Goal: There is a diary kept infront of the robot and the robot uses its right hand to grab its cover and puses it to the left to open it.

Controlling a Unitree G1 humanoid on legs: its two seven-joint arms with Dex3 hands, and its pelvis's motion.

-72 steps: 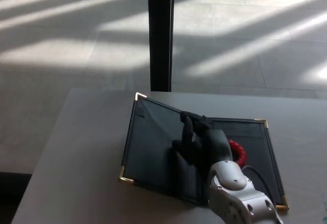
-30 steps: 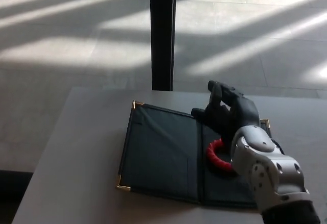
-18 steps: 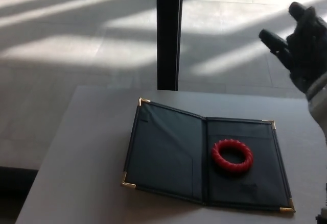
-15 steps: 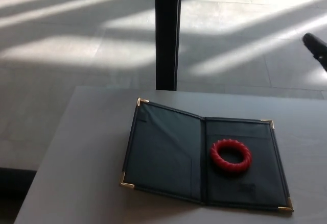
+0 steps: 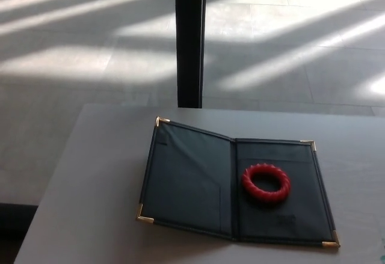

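— So, where's the diary (image 5: 234, 186)?

— Lying open near the desk (image 5: 90, 174)'s far edge, red ring (image 5: 266, 183) on its right half. Neither hand shows, so I can't tell their state.

— Handling?

— Stiff, light, probably slick; I'd pinch a free cover edge.

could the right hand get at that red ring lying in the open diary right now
Probably yes. The red ring lies uncovered on the right half of the open diary, nothing over or beside it. The right hand is out of view, though, so its reach is a guess.
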